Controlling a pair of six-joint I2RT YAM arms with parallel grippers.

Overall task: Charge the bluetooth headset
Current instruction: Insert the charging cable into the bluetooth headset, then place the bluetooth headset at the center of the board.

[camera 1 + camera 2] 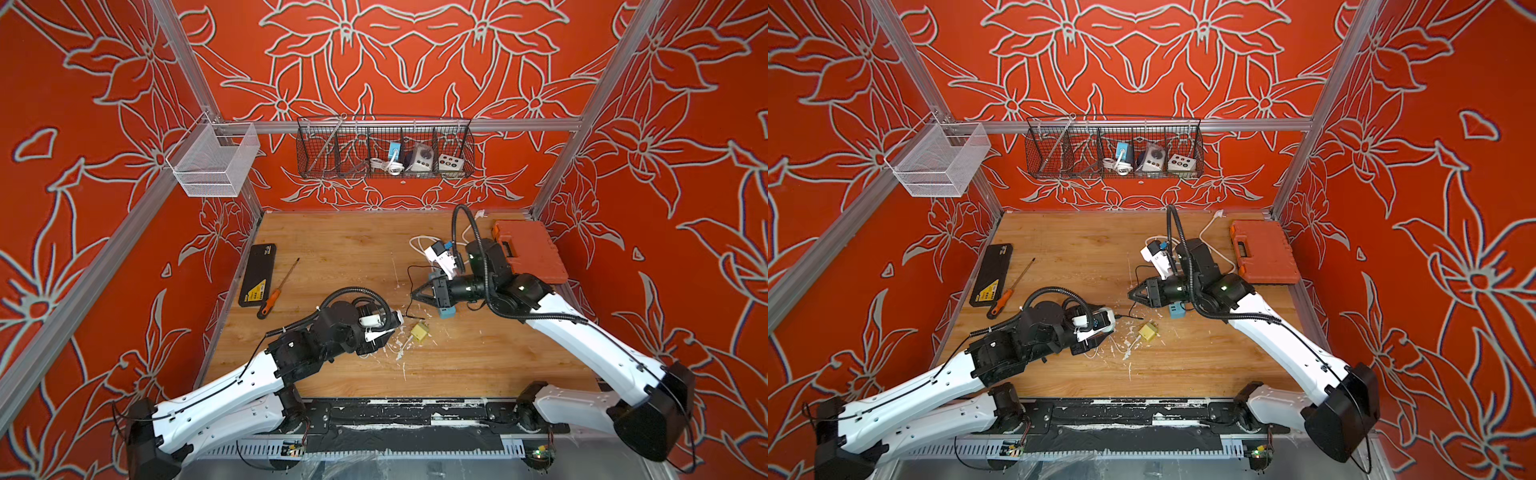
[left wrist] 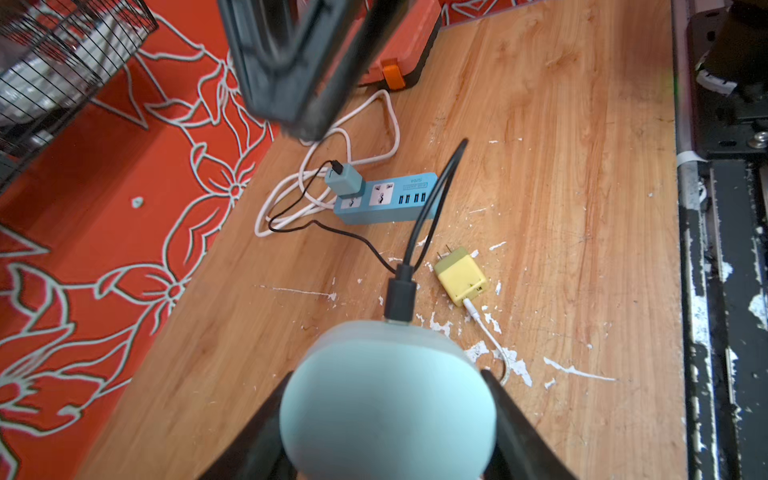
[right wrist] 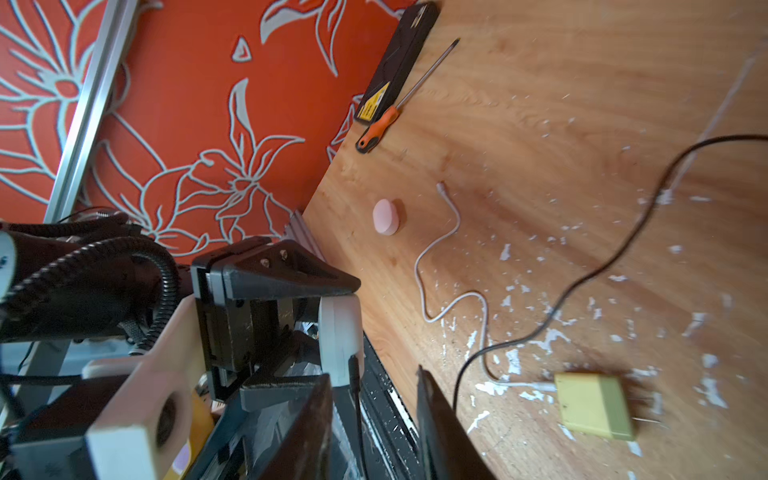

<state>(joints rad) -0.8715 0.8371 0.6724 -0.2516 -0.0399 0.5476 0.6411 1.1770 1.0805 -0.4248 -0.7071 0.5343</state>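
The bluetooth headset, a rounded pale blue-green case (image 2: 386, 399), sits between the jaws of my left gripper (image 2: 386, 374), which is shut on it just above the wooden table. A black plug (image 2: 401, 297) is seated in the case's end. Its black cable (image 2: 357, 239) runs to a teal adapter (image 2: 344, 180) in the blue power strip (image 2: 386, 199). In the right wrist view the case (image 3: 338, 332) and plug stand right in front of my right gripper (image 3: 374, 374). That gripper's jaws are apart and hold nothing. In both top views the right gripper (image 1: 413, 293) (image 1: 1130, 293) points at the left one (image 1: 395, 322).
A yellow adapter (image 1: 419, 332) with a white cable (image 3: 440, 249) lies close by, and a pink oval case (image 3: 386, 216) beyond. An orange toolbox (image 1: 528, 249) lies at the back right. A black box (image 1: 257, 274) and screwdriver (image 1: 278, 291) lie left. Wire baskets (image 1: 384, 147) hang on the wall.
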